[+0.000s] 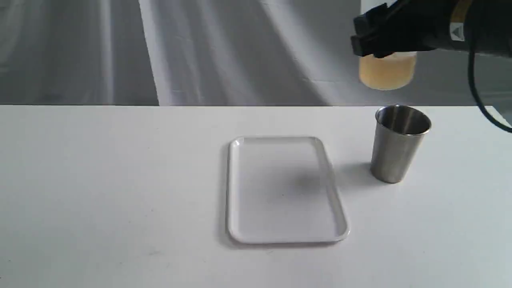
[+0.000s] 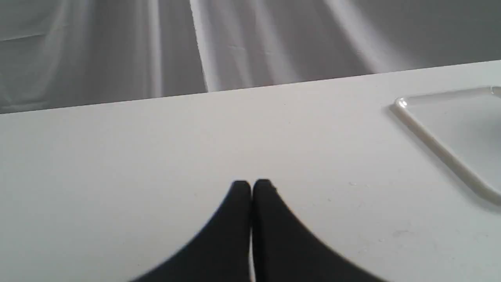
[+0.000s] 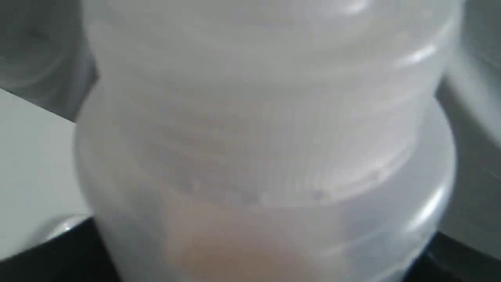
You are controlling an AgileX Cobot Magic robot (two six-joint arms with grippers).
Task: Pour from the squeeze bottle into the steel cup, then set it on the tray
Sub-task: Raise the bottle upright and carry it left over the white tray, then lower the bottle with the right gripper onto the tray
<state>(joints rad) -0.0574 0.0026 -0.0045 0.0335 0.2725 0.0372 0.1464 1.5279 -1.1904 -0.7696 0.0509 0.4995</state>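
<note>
Right tool (image 1: 378,38): high at the far right, clamped around the squeeze bottle (image 1: 387,72). Only the bottle's lower body shows below the black jaws, amber liquid inside. Nozzle hidden. In the right wrist view the translucent bottle wall fills the picture (blurred, very close).

Bottle hangs in the air above the steel cup (image 1: 396,156), apart from its rim; how far forward or back, cannot tell.

Cup upright on the white worktop (image 1: 100,180), just right of the tray (image 1: 280,200), not touching it. Tray flat, nothing on it.

Left tool (image 2: 251,186): fingers pressed together, holding nothing, well above bare worktop; tray corner off to one side.
</note>
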